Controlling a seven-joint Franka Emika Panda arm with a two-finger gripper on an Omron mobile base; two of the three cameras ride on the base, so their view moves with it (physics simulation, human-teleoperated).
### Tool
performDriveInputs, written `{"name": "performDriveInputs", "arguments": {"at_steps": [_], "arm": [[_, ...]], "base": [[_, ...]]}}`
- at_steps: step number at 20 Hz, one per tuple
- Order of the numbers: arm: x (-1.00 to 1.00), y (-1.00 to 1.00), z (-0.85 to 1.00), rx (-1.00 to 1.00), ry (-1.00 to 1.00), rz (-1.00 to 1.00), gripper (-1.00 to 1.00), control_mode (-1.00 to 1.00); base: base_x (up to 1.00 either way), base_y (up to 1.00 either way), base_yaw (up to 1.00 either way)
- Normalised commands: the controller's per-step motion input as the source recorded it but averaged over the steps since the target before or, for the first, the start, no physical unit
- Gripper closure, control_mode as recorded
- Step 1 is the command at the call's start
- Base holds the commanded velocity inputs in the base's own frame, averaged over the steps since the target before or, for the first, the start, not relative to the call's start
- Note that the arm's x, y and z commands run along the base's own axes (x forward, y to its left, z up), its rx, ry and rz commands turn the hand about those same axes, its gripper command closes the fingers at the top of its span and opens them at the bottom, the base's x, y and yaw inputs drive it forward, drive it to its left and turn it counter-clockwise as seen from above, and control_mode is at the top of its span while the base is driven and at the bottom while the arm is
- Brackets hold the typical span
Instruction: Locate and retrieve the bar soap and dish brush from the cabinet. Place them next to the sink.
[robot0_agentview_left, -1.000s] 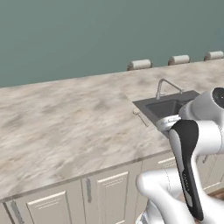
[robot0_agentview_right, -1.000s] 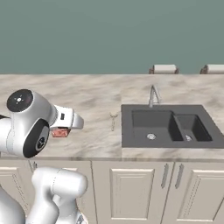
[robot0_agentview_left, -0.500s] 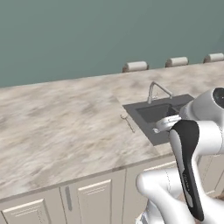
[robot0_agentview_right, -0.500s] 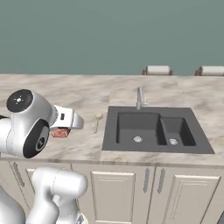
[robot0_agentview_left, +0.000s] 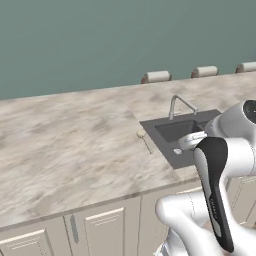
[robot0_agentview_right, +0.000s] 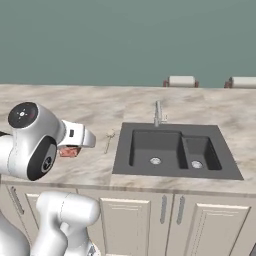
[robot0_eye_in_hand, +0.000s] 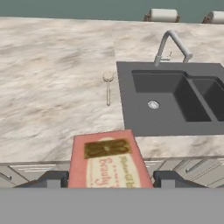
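1. The jaws (robot0_eye_in_hand: 109, 179) are closed on the bar soap (robot0_eye_in_hand: 108, 162), a reddish block with a gold label, gripped by its two sides and held in the air above the front edge of the surface (robot0_eye_in_hand: 52, 78).
2. In the right base view the bar soap (robot0_agentview_right: 69, 151) shows just under the white hand, left of the sink (robot0_agentview_right: 175, 150).
3. The dish brush (robot0_eye_in_hand: 108, 85) lies flat on the surface just beside the sink's (robot0_eye_in_hand: 175, 100) left rim, round head toward the wall.
4. A curved silver faucet (robot0_eye_in_hand: 171, 43) stands behind the basin.
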Motion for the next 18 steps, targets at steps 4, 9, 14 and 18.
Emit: {"name": "performDriveInputs", "arguments": {"at_steps": [4,9,14,18], "arm": [[0.00,0.00,0.00,0.00,0.00,0.00,1.00,1.00],[0.00,0.00,0.00,0.00,0.00,0.00,1.00,1.00],[0.00,0.00,0.00,0.00,0.00,0.00,1.00,1.00],[0.00,0.00,0.00,0.00,0.00,0.00,1.00,1.00]], "base": [[0.40,0.03,0.09],[0.60,0.00,0.11],[0.15,-0.02,0.04],[0.00,-0.09,0.00]]}}
